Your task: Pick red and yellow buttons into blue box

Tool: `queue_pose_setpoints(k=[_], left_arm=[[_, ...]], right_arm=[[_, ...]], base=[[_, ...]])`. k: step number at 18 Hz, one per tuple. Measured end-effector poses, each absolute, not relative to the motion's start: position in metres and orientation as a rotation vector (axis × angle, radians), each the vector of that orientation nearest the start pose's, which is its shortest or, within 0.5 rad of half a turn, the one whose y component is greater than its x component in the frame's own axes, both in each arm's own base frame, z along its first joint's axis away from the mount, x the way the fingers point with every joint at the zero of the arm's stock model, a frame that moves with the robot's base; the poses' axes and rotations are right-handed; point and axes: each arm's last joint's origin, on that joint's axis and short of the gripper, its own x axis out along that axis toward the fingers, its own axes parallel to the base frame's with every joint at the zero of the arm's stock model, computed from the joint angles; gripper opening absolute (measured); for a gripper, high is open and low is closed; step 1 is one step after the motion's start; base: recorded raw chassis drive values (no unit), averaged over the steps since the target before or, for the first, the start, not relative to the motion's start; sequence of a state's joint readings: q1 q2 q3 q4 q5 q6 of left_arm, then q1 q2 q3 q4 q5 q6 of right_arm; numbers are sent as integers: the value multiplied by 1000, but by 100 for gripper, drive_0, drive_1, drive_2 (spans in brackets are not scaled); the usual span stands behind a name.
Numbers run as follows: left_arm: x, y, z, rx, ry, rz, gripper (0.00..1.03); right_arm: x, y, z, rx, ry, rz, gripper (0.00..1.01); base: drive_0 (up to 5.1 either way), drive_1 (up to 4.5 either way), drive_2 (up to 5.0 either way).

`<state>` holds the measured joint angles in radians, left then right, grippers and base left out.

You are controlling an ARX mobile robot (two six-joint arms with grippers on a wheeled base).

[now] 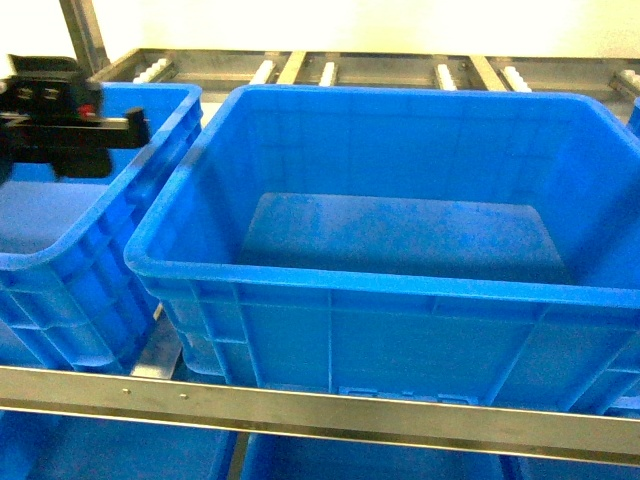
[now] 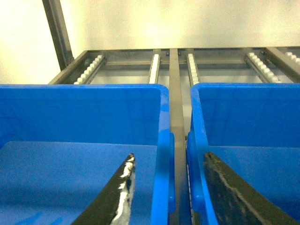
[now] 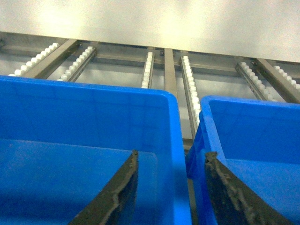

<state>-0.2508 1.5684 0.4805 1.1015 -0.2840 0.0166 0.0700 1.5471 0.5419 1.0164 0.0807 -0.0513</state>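
The blue box (image 1: 330,275) is a large deep crate in the middle of the head view, and its floor shows bare. The red and yellow buttons are out of view in every frame. My left gripper (image 2: 169,157) is open with nothing between its fingers. It hovers over the gap between the left crate (image 2: 84,89) and the blue box (image 2: 243,89). In the head view it shows as a black body (image 1: 65,118) at the upper left. My right gripper (image 3: 173,154) is also open and empty, above the gap between two crates. It does not show in the head view.
A second blue crate (image 1: 60,262) stands left of the blue box, and another crate's corner (image 1: 634,110) shows at the far right. Roller rails (image 3: 187,84) run behind the crates. A metal shelf bar (image 1: 300,408) crosses the front, with more blue crates below.
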Motion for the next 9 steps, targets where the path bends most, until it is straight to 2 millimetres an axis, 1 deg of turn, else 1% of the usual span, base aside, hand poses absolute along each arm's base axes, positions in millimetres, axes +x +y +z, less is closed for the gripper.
queue_pose_setpoints(k=[1, 3, 4, 5, 6, 7, 9], left_arm=[[259, -56, 178, 5, -10, 10, 30], [235, -43, 164, 7, 1, -8, 6], [226, -36, 158, 8, 32, 2, 2], [219, -32, 157, 9, 42, 13, 2], [209, -27, 159, 6, 28, 8, 2], [188, -18, 161, 5, 20, -3, 2], [171, -12, 161, 4, 20, 4, 2]], right_arm=[[275, 18, 190, -32, -10, -4, 31], [248, 15, 181, -20, 13, 6, 7], [239, 12, 179, -18, 15, 1, 2], [233, 10, 178, -16, 12, -1, 2], [222, 2, 177, -15, 8, 5, 2], [197, 0, 172, -15, 4, -3, 2], [178, 0, 157, -15, 42, 1, 2]], base=[[0, 0, 0], [0, 0, 0], [0, 0, 0], [0, 0, 0], [0, 0, 0], [0, 0, 0], [0, 0, 0]])
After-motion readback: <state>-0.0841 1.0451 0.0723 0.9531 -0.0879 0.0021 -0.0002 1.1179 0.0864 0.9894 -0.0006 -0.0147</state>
